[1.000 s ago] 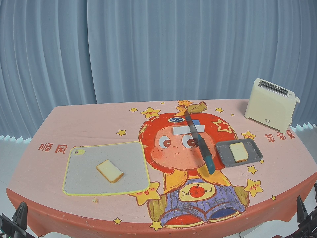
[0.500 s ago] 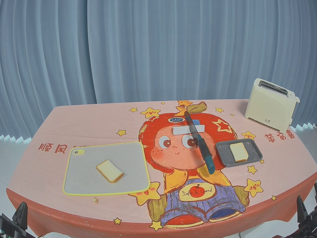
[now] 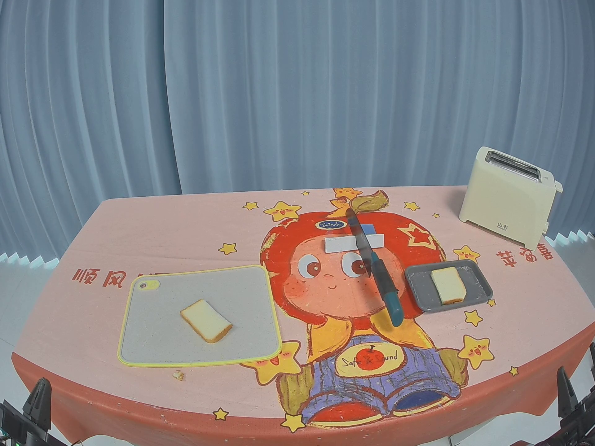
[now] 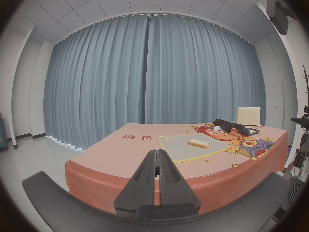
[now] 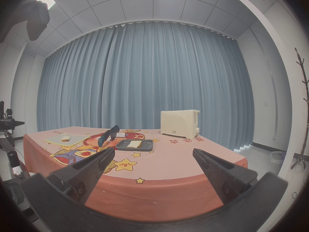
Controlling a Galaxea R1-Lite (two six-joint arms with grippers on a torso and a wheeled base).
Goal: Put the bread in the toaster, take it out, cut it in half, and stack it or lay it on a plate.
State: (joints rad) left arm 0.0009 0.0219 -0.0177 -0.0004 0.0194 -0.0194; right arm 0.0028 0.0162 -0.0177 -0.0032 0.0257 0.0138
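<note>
Currently pale bread slice (image 3: 206,320) flat on board (image 3: 155,342); left tool (image 4: 157,151) clenched, right tool (image 5: 153,150) released

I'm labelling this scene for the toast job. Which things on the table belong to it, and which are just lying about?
Belong to the job: toaster, knife, cutting board with a bread slice on it, grey tray holding a second slice.
Lying about: crumb near the board's front edge, white strip beneath the knife blade.

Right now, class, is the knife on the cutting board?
No, the knife lies off it, between the cutting board and the tray.
</note>
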